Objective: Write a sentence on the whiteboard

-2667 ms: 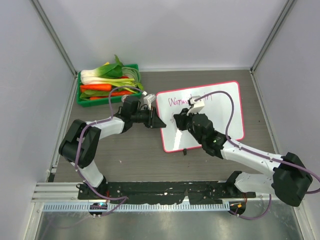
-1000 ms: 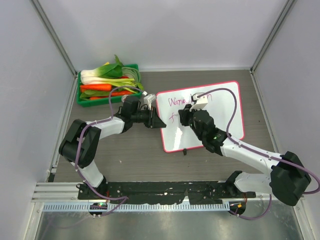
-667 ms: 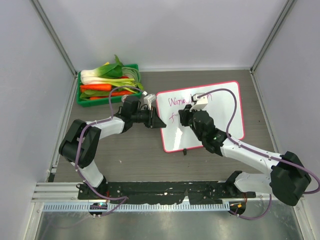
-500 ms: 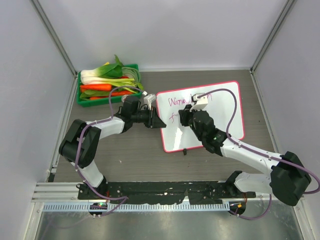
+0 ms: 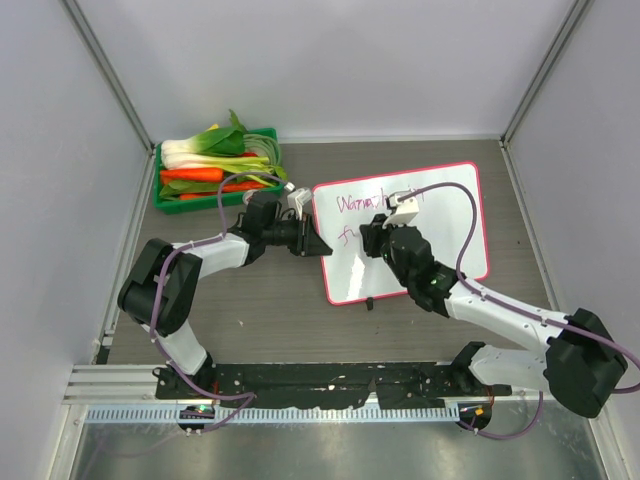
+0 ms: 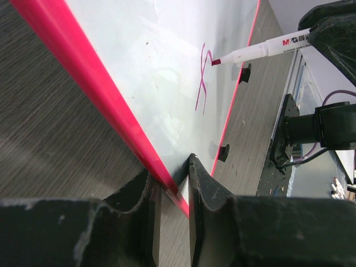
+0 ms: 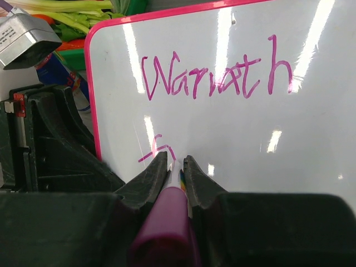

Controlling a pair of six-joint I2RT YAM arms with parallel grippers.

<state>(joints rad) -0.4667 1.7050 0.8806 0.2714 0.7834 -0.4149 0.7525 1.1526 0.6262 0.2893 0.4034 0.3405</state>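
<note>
The whiteboard (image 5: 440, 245) is tilted up off the table, glossy white with a pink-red frame. Of the sentence (image 5: 365, 203), the pink word "Warmth" (image 7: 214, 78) fills the top line, and a short stroke (image 7: 156, 150) begins a second line. My right gripper (image 5: 368, 238) is shut on a white marker with a magenta cap (image 7: 167, 222). The marker's tip (image 6: 216, 62) rests on the board beside that stroke (image 6: 203, 83). My left gripper (image 5: 318, 247) is shut on the board's left frame edge (image 6: 83, 72), one finger on each side.
A green crate (image 5: 215, 170) full of leeks and carrots stands at the back left, close behind my left arm. White walls enclose the table on three sides. Two small black feet (image 6: 245, 72) stick out from the board's near edge.
My right gripper has edged slightly right with the marker, and the second-line stroke has grown a little. The left gripper has stayed still on the frame.
</note>
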